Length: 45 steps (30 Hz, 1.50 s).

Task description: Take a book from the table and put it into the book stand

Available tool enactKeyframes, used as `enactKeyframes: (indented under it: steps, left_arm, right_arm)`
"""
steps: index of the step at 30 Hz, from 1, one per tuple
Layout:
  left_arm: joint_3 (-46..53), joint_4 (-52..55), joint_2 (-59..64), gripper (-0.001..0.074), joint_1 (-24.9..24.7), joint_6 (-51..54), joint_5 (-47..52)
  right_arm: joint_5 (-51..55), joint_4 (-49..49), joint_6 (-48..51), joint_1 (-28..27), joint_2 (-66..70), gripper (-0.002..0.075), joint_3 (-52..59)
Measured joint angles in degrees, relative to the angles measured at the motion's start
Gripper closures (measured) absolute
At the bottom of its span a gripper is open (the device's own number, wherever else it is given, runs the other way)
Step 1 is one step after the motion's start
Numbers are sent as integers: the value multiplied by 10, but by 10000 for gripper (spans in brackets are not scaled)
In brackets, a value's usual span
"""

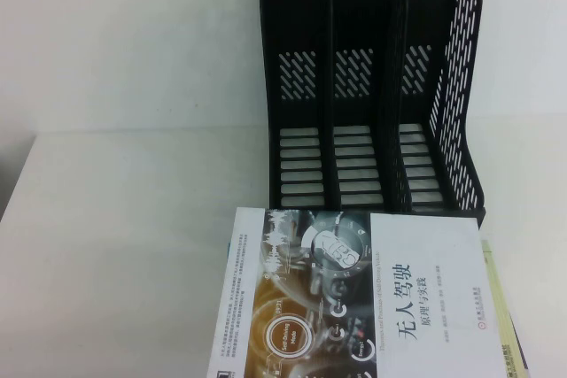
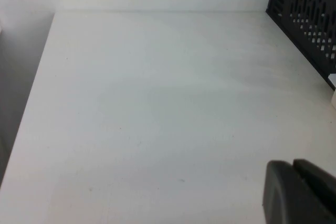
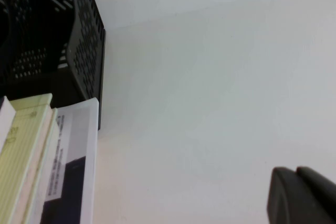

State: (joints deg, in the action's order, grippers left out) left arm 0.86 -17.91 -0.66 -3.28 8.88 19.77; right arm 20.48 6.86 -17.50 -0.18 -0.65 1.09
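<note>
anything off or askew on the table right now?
Nothing damaged or spilled. The book lies flat on a stack, turned sideways to the book stand, whose three compartments are empty. Left gripper and right gripper sit low over bare table, holding nothing.

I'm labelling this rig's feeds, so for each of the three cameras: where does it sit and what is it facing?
High view: raised on the robot's side, angled down at the book stand, the book before it and the table; no arm shows.
Left wrist view: on the left arm, facing bare table and a stand corner; the left gripper shows dark at the edge.
Right wrist view: on the right arm, facing the stand's side and stacked book edges; the right gripper shows at the edge.
All three share stand and table.
</note>
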Motion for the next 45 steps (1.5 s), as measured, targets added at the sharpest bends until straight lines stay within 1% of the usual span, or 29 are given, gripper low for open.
enactKeyframes:
  steps: [27, 32, 41, 45]
  left_arm:
    - [0, -5, 0, 738, 0, 0, 0]
    - [1, -31, 0, 738, 0, 0, -14]
    - [2, -31, 0, 739, 0, 0, -27]
    - [2, -17, 0, 739, 0, 24, -12]
  right_arm:
    - [0, 0, 0, 0, 0, 731, 0]
    - [0, 0, 0, 0, 0, 731, 0]
    - [0, 0, 0, 0, 0, 731, 0]
    - [0, 0, 8, 0, 0, 731, 0]
